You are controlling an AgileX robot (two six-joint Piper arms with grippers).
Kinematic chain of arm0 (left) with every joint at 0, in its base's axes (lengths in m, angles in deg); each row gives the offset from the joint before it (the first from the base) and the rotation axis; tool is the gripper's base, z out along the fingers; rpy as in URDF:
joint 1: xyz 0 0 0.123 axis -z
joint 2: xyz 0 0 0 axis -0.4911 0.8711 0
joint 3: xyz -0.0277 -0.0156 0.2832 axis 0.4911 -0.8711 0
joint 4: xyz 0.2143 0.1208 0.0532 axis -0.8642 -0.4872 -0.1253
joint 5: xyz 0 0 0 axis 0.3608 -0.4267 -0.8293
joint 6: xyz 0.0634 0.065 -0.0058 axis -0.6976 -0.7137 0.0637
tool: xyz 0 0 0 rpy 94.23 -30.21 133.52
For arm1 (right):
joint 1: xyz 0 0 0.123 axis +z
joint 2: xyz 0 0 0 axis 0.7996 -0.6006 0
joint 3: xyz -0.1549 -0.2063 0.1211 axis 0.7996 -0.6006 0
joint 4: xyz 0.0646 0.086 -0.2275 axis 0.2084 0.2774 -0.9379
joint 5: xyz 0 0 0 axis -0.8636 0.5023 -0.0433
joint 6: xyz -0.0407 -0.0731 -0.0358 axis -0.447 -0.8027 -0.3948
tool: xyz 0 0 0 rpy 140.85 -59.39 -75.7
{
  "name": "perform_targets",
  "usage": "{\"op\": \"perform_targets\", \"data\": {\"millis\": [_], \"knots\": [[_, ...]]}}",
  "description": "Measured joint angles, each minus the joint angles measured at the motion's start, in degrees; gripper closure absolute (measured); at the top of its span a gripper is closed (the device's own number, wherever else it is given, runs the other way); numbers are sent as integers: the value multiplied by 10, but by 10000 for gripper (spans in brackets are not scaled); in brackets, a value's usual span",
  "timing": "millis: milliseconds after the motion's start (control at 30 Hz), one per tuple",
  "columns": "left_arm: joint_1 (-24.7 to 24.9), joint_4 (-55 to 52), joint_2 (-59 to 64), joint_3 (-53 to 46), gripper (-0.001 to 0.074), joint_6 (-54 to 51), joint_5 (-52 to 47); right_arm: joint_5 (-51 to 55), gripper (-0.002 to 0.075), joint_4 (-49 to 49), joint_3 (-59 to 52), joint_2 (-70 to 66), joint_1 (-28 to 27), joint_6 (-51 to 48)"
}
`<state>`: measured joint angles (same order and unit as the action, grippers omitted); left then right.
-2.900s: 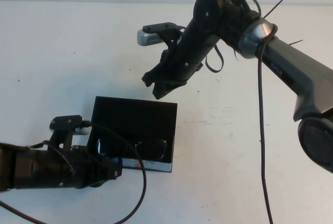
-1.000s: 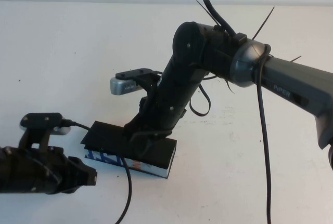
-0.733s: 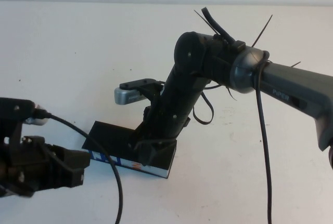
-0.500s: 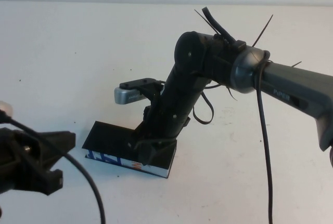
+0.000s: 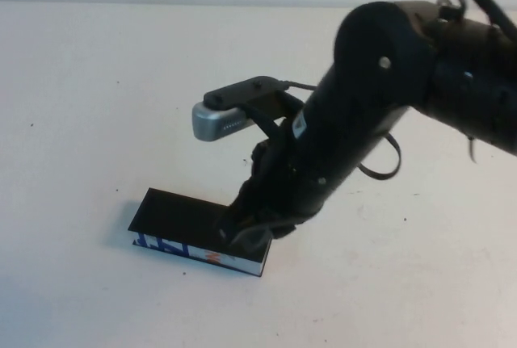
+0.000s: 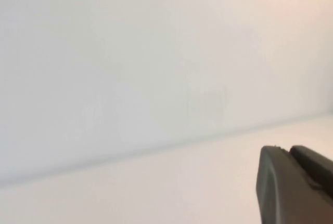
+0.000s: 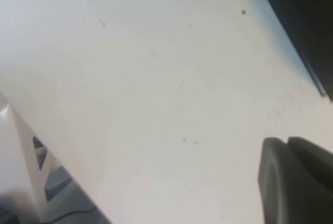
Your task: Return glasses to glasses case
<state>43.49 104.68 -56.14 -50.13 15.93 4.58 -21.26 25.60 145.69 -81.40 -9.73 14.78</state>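
The glasses case [image 5: 184, 220] lies closed on the white table, its black lid flat and its blue, white and orange printed side facing front. The glasses are hidden. My right gripper [image 5: 245, 237] hangs over the case's right end, fingers shut and empty; I cannot tell if it touches the lid. In the right wrist view the shut right gripper [image 7: 285, 142] is over bare table, with a black corner of the case [image 7: 304, 16] beyond it. My left gripper [image 6: 287, 150] shows only in the left wrist view, shut and empty, facing a pale wall.
The white table [image 5: 97, 106] stretches left and behind the case. My right arm's bulk [image 5: 380, 114] covers the table's right centre. A white stand with a grey base [image 7: 31, 182] shows at the table's edge in the right wrist view.
The case lid went from open to shut under my right gripper. My left arm drew back to the left and out of the high view. My right arm has since risen towards the camera.
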Motion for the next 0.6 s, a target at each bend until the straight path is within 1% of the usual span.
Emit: {"op": "perform_targets", "data": {"millis": [167, 300, 467, 600], "knots": [[0, -8, -92, -42, 739, 0, 47, -45, 737, -37, -120, 140, 32, 55], [0, -9, -156, -101, 739, 0, 79, -62, 737, -55, -208, 262, 34, 70], [0, -9, -173, -199, 739, 0, 105, -66, 737, -80, -298, 388, 34, 88], [0, -4, -173, -274, 739, 0, 138, -92, 737, -100, -359, 476, 34, 99]]}}
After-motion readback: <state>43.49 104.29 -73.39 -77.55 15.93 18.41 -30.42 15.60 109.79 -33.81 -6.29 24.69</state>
